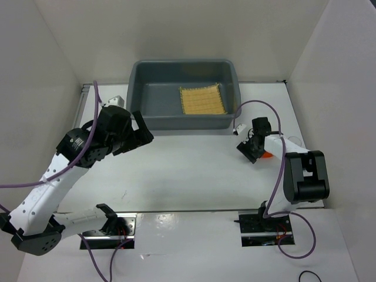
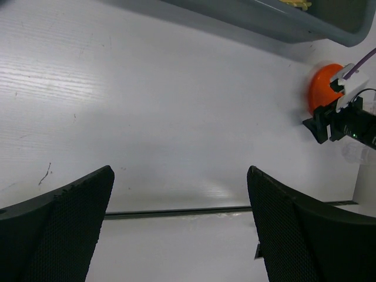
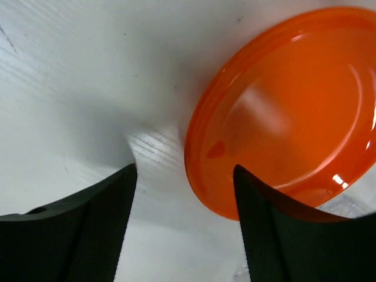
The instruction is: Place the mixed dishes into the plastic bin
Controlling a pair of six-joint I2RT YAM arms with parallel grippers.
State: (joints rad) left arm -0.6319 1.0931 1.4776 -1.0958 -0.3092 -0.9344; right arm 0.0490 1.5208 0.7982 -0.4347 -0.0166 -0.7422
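Observation:
The grey-blue plastic bin point(image 1: 136, 88) stands at the back centre, with the tan bamboo mat point(image 1: 202, 100) lying flat inside it at the right. The small orange plate point(image 3: 288, 111) rests on the table at the right point(image 1: 267, 155) point(image 2: 322, 88). My right gripper point(image 3: 185, 170) is low at the plate's left edge, jaws apart; the rim sits between them and one finger reaches over the plate. Something clear and glassy point(image 3: 346, 207) shows faintly beside the plate. My left gripper point(image 1: 144, 134) hangs open over bare table point(image 2: 180, 194) near the bin's front left corner, holding nothing.
White enclosure walls close in the table on the left, back and right. A small white block point(image 1: 116, 101) sits on my left gripper. A purple cable point(image 1: 258, 104) loops over the right arm. A dark seam point(image 2: 176, 211) crosses the table near the front.

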